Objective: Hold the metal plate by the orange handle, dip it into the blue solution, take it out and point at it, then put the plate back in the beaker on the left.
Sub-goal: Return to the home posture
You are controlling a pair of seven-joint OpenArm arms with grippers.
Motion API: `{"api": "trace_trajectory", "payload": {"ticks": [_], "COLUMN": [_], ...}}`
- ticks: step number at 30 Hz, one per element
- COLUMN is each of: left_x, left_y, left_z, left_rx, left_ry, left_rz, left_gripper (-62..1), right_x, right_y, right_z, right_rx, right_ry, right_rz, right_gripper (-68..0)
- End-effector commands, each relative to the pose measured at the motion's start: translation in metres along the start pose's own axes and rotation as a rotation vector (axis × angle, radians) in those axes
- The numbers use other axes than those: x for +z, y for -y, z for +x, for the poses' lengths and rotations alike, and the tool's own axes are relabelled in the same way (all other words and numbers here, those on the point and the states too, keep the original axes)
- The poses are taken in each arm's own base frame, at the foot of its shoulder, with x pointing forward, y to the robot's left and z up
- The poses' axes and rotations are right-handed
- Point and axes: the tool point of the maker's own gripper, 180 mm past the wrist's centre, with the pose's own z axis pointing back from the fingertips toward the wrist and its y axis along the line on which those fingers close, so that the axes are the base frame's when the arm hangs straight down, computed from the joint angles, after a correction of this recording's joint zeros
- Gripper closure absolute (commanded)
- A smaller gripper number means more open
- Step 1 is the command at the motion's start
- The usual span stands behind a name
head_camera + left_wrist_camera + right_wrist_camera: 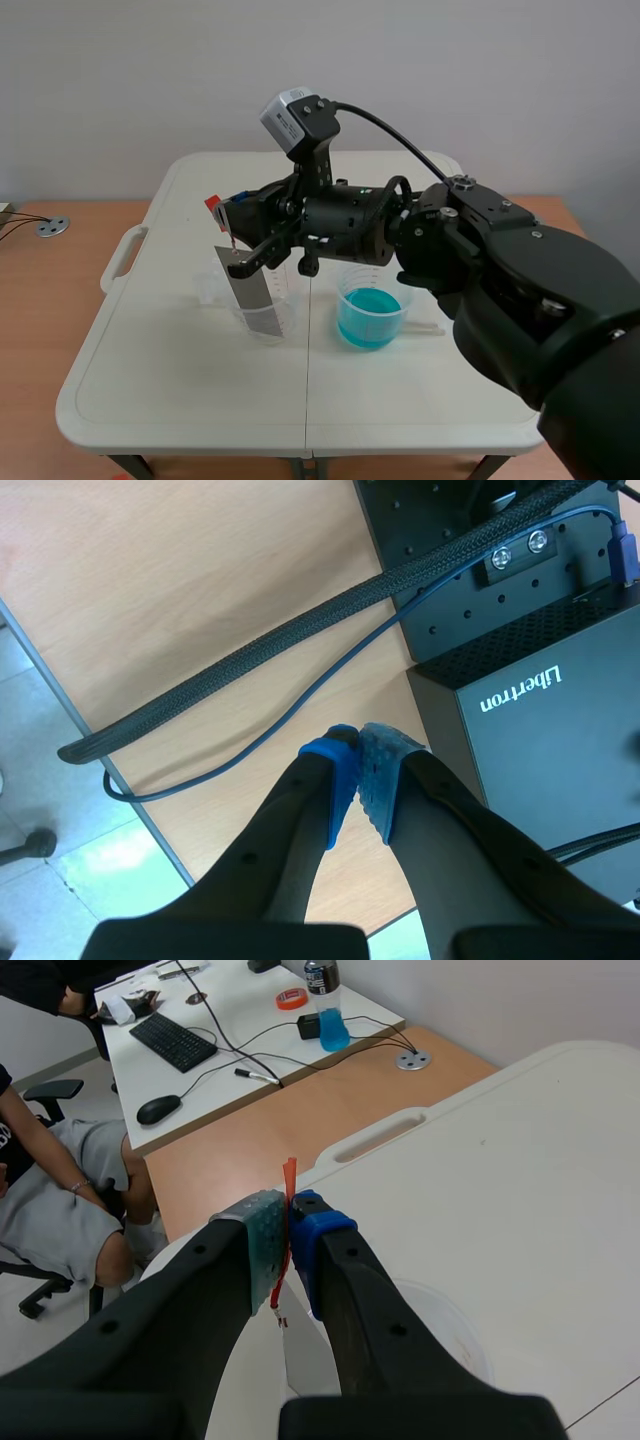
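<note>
The grey metal plate (pixel 250 290) stands tilted in the clear left beaker (pixel 275 320), and its thin orange handle (pixel 214 206) sticks up above the rim. My right gripper (pixel 232 222) reaches across from the right and is shut on that handle. In the right wrist view the orange handle (pixel 289 1175) is pinched between the pads of the right gripper (pixel 290 1218), with the plate (pixel 305 1355) and the beaker rim (pixel 455 1335) below. The beaker of blue solution (pixel 370 315) stands to the right. My left gripper (pixel 358 742) is shut on nothing, away from the table.
The white folding table (pixel 180 400) has a carry handle (pixel 125 255) at its left edge. A pale rod (pixel 428 328) lies beside the blue beaker. Under the left gripper are a black box (pixel 540 720) and cables (pixel 250 660). A seated person (pixel 60 1190) is beyond the table.
</note>
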Motion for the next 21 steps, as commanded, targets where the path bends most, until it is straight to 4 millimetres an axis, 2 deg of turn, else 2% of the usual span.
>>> {"api": "trace_trajectory", "payload": {"ticks": [1,3,7,10,14,19,20,21], "left_x": [0.002,0.003,0.003,0.003,0.003,0.003,0.003,0.003], "left_y": [0.000,0.001,0.001,0.000,0.000,0.000,0.000,0.000], "left_z": [0.000,0.000,0.000,0.000,-0.001,-0.001,0.000,0.000], "left_rx": [0.008,0.008,0.008,0.008,0.008,0.008,0.007,0.007], "left_ry": [0.006,0.006,0.005,0.004,0.003,0.004,0.004,0.004], "left_rz": [0.000,0.000,0.000,0.000,0.000,0.000,0.000,0.000], "left_gripper": [-1.6,-1.6,-1.6,-1.6,-1.6,-1.7,-2.2,-5.5], "right_x": [-0.004,-0.004,-0.002,0.001,0.008,0.019,0.021,0.022], "right_y": [0.001,0.001,0.004,0.007,0.016,0.031,0.034,0.036], "right_z": [0.015,0.016,0.015,0.014,0.015,0.022,0.023,0.024], "right_rx": [0.014,0.016,0.019,0.024,0.028,0.031,0.032,0.031], "right_ry": [0.034,0.035,0.031,0.031,0.033,0.063,0.067,0.071], "right_rz": [0.006,0.005,0.001,-0.005,-0.029,-0.071,-0.079,-0.087], "right_gripper": [-6.8,-9.9,-11.4,-17.8,-25.1,-29.3,-30.1,-31.0]}}
